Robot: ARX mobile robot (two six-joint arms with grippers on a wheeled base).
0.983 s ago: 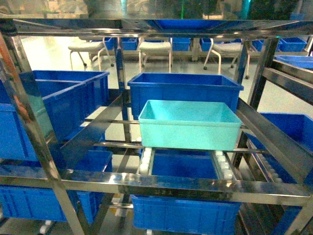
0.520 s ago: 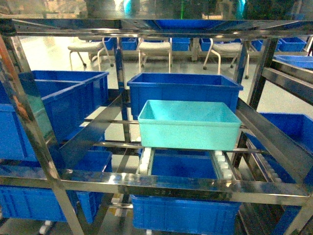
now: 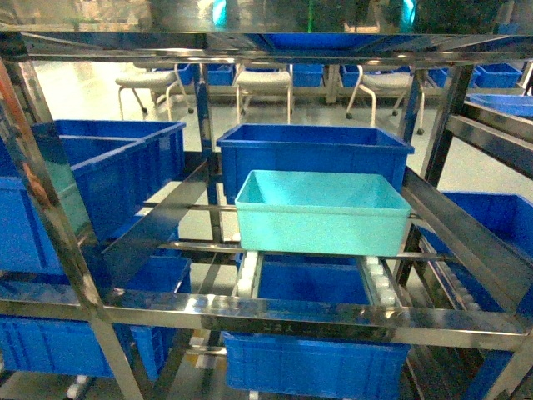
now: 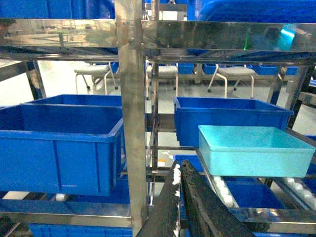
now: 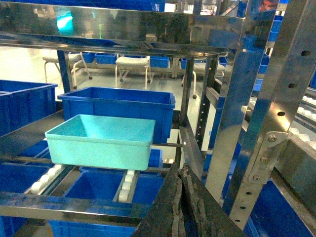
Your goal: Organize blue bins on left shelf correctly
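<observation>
We see only our two grippers, each at six o'clock in its own wrist view — the left gripper (image 4: 180, 197) shows long black fingers with a rough, worn surface and white flecks near the tips. The right gripper (image 5: 181, 207) is likewise black — scuffed, grainy, tapering upward.

No text, label, brand, number or sign can be read in any of the three views. The turquoise bin (image 3: 322, 212) has plain walls, the dark blue crates (image 3: 312, 154) show no legible marking, and the steel bars of the shelf (image 3: 316, 317) carry only reflections; a faint mark on the front bar is too blurred to read.
</observation>
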